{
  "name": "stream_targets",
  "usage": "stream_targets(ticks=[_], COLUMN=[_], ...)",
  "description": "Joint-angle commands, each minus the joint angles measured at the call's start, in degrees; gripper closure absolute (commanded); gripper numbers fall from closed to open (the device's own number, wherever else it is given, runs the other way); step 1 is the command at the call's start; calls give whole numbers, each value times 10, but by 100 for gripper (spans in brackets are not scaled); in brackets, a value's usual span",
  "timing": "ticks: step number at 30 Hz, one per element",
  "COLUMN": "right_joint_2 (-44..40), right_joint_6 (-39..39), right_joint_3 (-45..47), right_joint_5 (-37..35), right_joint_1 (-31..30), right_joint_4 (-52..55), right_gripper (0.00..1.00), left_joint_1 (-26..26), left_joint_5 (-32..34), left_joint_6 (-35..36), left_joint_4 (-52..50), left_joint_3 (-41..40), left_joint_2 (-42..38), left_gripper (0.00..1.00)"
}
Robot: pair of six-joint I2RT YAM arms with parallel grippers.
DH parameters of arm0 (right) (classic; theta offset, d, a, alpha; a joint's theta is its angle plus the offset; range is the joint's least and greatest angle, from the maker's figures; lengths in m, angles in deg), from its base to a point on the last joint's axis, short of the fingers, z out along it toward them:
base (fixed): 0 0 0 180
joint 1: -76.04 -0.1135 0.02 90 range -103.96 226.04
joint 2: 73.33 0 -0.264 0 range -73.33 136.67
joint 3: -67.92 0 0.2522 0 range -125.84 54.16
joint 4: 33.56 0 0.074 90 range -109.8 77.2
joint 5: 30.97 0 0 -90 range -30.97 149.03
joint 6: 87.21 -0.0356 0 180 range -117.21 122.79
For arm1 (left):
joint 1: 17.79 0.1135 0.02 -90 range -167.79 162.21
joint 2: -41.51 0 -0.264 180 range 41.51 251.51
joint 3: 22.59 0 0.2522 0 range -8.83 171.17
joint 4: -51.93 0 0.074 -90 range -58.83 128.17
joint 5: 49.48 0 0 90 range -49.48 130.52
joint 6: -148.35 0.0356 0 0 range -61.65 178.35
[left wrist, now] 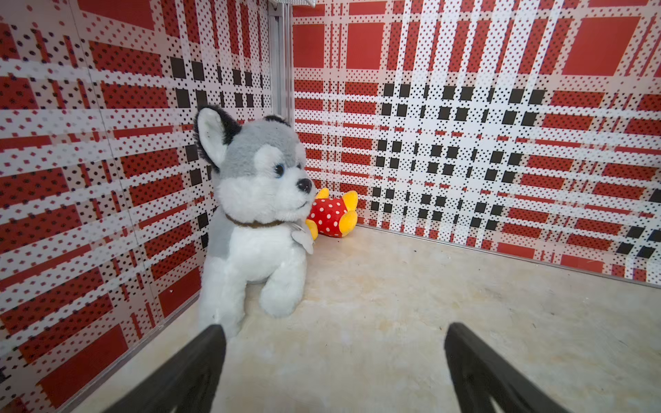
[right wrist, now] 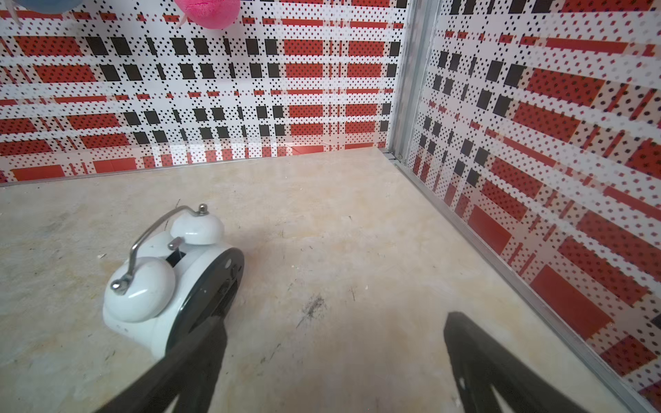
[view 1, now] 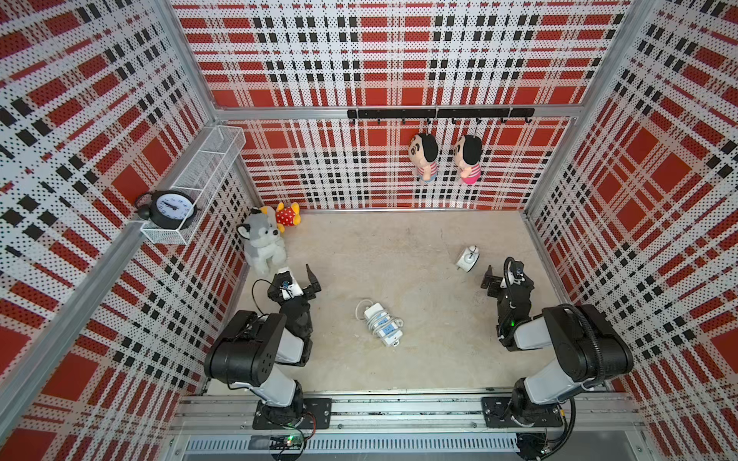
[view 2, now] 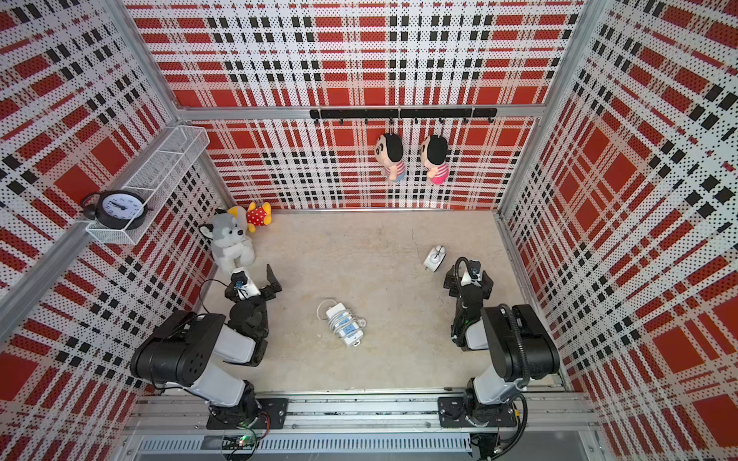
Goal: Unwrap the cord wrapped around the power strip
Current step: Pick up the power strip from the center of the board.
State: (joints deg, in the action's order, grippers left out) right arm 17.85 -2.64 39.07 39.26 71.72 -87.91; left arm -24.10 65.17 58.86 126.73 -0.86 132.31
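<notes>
You see the power strip (view 1: 382, 325) lying on the table (view 1: 419, 359), about midway between the two arms, set slantwise, with its blue sockets facing up; the cord (view 1: 374, 319) is wound several times around its body, and one loop of it sticks out at the far end; in both top views nothing touches the strip, and both claws are well apart from it. Your left claw (left wrist: 334, 330) stands wide open and holds nothing; its fingers (left wrist: 200, 364) frame only bare table; just beyond them a husky plush (left wrist: 257, 214) sits by the left wall, with a red dotted toy (left wrist: 332, 214) behind it in the corner. Your right claw (right wrist: 336, 320) is also wide open and empty; a white clock (right wrist: 171, 286) stands on the table close to one finger and turns its black back toward the wrist camera; whether that finger touches the clock, you cannot tell from this view; in a top view the clock (view 1: 468, 258) is near the claw, on the side toward the middle of the table.
</notes>
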Motion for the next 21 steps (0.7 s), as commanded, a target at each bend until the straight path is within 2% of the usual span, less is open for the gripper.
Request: stream_targets(ticks=[1, 21], right_joint_2=[-10, -10], right_joint_6=[4, 3], right_joint_3=[-4, -5], right_joint_5=[0, 4], right_joint_1=[3, 3], right_joint_4=[-7, -5], right_gripper=[0, 0], left_joint_1=[-2, -1], left_joint_5=[10, 10], left_joint_6=[3, 3], left_joint_4=[2, 1], left_joint_3=[7, 7], left_joint_2=[6, 6], left_gripper=[2, 2])
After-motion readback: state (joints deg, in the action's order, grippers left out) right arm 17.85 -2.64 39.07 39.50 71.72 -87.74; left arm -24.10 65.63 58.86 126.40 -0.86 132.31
